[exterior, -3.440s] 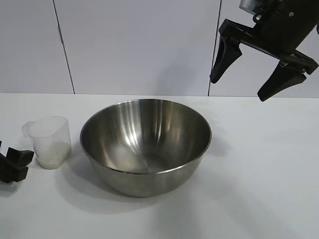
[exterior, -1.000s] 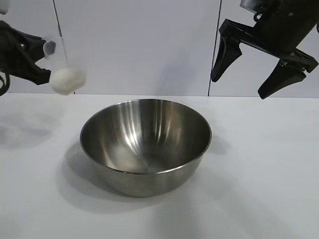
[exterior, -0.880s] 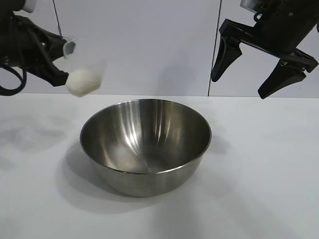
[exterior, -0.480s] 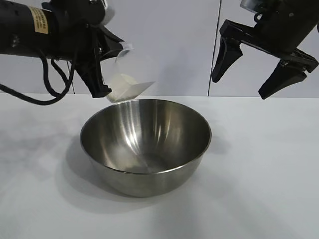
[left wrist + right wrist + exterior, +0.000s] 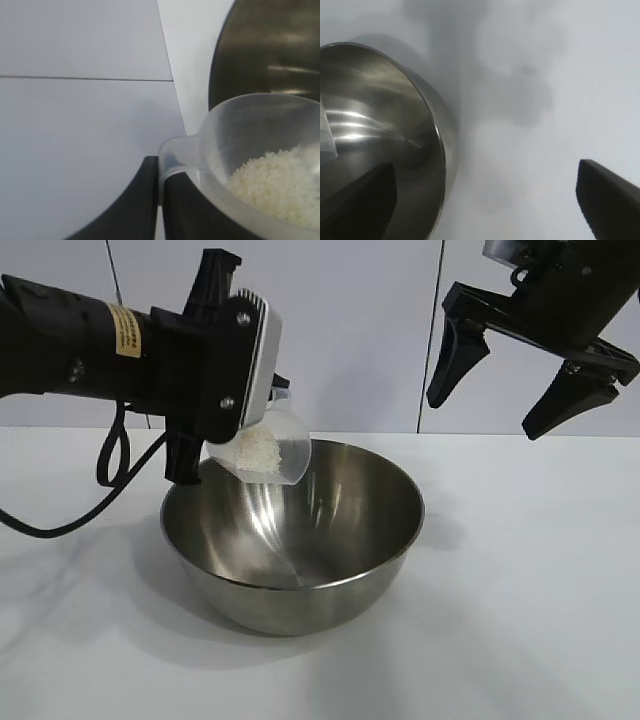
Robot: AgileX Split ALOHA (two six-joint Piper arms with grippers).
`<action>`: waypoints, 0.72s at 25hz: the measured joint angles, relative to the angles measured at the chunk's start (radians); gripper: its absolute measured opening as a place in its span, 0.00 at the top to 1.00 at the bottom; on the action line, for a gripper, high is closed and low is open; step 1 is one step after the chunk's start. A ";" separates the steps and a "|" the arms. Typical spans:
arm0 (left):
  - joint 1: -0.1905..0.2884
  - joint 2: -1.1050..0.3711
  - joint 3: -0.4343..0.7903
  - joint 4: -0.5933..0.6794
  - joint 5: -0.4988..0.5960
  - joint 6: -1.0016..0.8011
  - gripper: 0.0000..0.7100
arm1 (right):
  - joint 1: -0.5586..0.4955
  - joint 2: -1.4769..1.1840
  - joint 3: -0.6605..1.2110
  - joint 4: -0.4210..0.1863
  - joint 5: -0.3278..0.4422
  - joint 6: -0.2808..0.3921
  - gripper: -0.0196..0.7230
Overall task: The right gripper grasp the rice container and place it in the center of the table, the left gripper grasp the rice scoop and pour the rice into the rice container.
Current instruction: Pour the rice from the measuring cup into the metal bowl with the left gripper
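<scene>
The steel rice container (image 5: 292, 540) stands in the middle of the white table (image 5: 520, 580). My left gripper (image 5: 225, 455) is shut on the handle of the clear rice scoop (image 5: 265, 448) and holds it tilted over the container's far left rim. White rice (image 5: 258, 453) lies in the scoop. In the left wrist view the fingers (image 5: 145, 200) pinch the scoop's handle (image 5: 175, 152), with rice (image 5: 275, 182) inside and the container (image 5: 270, 50) beyond. My right gripper (image 5: 485, 415) hangs open and empty, high above the container's right side. The right wrist view shows the container's rim (image 5: 440, 135).
A white panelled wall (image 5: 340, 330) stands behind the table. The left arm's black cable (image 5: 90, 490) loops down over the table at the left.
My left gripper has carried the scoop from the left side to over the container's rim and tipped it further toward the container. The right gripper has not moved.
</scene>
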 joint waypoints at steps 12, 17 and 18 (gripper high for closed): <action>0.000 0.009 -0.006 0.062 -0.093 0.315 0.99 | 0.000 0.000 0.000 -0.007 0.007 0.000 0.07; 0.000 0.009 -0.006 0.173 -0.115 0.340 0.99 | 0.000 0.000 0.000 -0.007 0.013 0.000 0.07; 0.000 0.009 -0.006 0.191 -0.121 0.340 0.99 | 0.000 0.000 0.000 -0.009 0.013 0.000 0.07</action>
